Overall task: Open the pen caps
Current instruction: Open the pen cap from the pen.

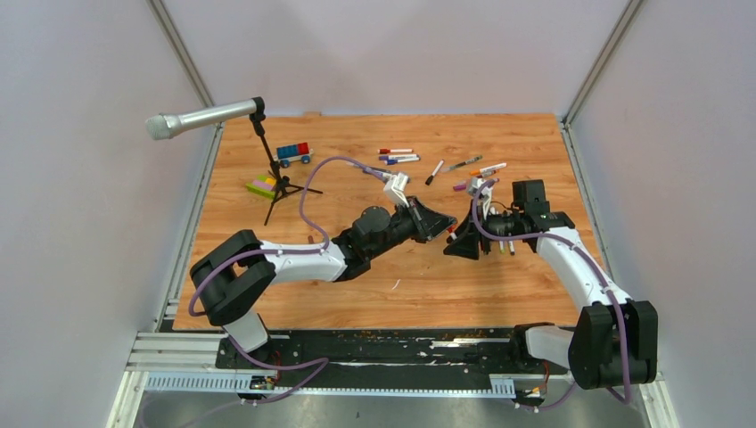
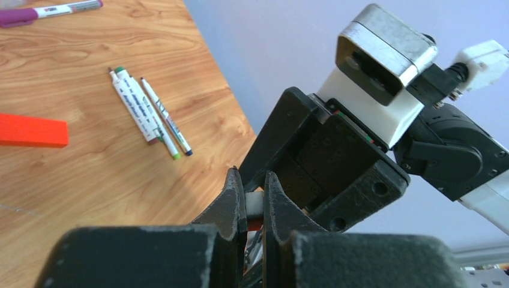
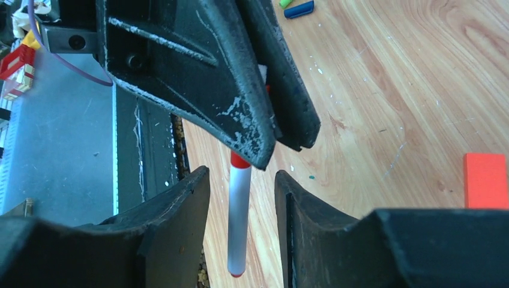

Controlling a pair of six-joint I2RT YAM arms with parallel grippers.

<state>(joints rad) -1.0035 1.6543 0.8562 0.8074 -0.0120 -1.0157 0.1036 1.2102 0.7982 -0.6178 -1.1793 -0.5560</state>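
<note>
- Top external view: pale walls (image 1: 383,53) box in three sides, and a wood-grain tabletop (image 1: 428,290) fills the booth, with a black rail (image 1: 383,343) along its near edge.
- Two arms reach in and meet mid-tabletop, wrists almost nose to nose.
- One grey microphone (image 1: 201,119) on a black tripod (image 1: 276,183) stands at the far left. Two clumps of toy bricks (image 1: 293,153) sit just beside the tripod's legs.
- One orange-red block (image 2: 30,131) lies flat on the wood, well apart from both wrists.
- And the left pincer (image 2: 253,180) is clamped tight on the red pen (image 3: 239,222). Its white barrel sticks out, red tip at the far end.
- Now the right pincer (image 3: 240,180): fingers apart, one on either side of that barrel, daylight on both sides, no touch.
- Loose pens (image 1: 398,157), counted from above: a cluster of three at the far middle, then four singles trailing right.
- Left wrist view adds three lying side by side near the tabletop's edge and a purple one further off.
- Two loose pen caps (image 3: 299,9), one green and one blue, lie together at the top of the right wrist view.
</note>
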